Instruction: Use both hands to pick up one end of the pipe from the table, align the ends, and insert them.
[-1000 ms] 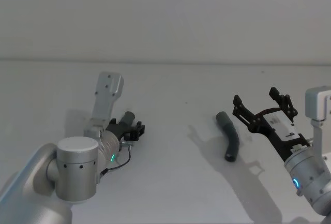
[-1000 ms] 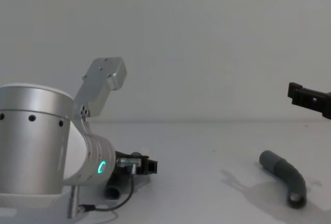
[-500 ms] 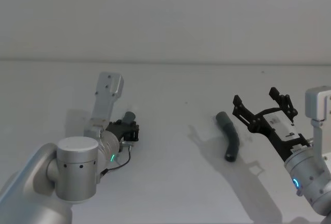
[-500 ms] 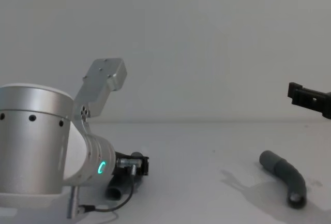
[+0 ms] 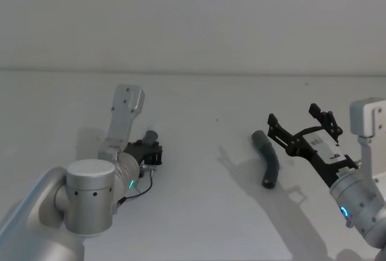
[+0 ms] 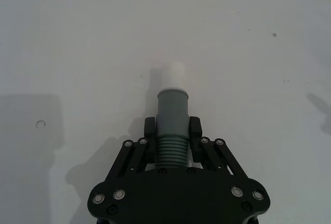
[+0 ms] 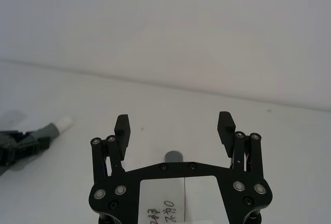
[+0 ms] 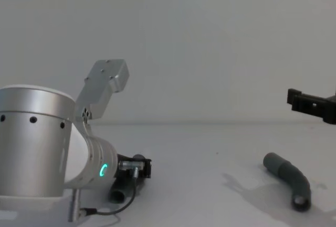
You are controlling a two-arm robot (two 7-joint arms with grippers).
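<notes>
1. My left pincer (image 6: 172,131) is clamped on the ribbed dark grey straight tube piece (image 6: 172,111), low at the matt white-grey worktop (image 5: 199,213), with its white stub tip (image 6: 174,74) poking forward. The straight piece may swivel in my grip when lifted.
2. My right pincer (image 7: 175,125) hangs spread wide, raised near the smooth dark grey curved tube piece (image 5: 269,161) lying on the worktop. Closing off-centre could roll it away.
3. A twisted grasp would leave the pieces misaligned, jamming insertion.

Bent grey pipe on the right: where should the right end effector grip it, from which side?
Probably mid-bend on the bent grey pipe, from above, right end effector straddling its width: it lies flat on the table, and that leaves both ends free.
</notes>
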